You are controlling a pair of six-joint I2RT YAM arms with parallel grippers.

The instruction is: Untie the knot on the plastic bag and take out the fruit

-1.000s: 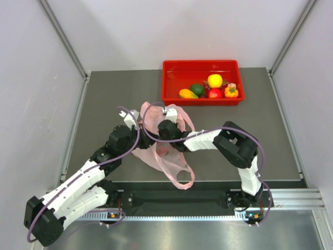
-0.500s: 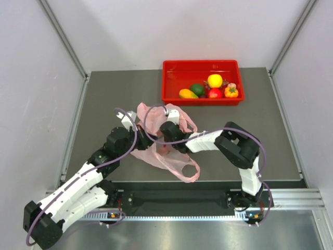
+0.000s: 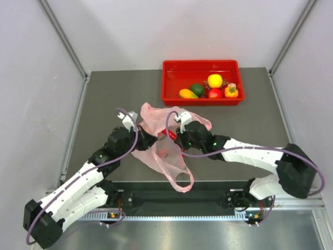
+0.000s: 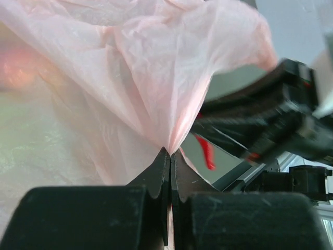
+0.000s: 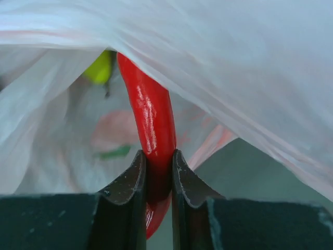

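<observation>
Pinched fully together at the left end effector (image 4: 170, 156), with a fold of the plastic bag (image 4: 156, 67) caught between the jaws and drawn into a taut peak. Clamped at the right end effector (image 5: 158, 156) on the lower part of a glossy red chili (image 5: 151, 114), which fills the narrow gap between the jaws and sits just under the bag's lifted film. Visible through that film: a yellow-green fruit (image 5: 101, 67) and a blurred pinkish-orange shape (image 5: 117, 133), both inside the bag. Crumpled on the desk (image 3: 104, 104) on the near side of the red tray (image 3: 167, 78) and apart from it: the bag, between both arms, with one handle loop (image 3: 182, 179) trailing away from the tray. Inside the tray: several other fruits (image 3: 215, 80).
</observation>
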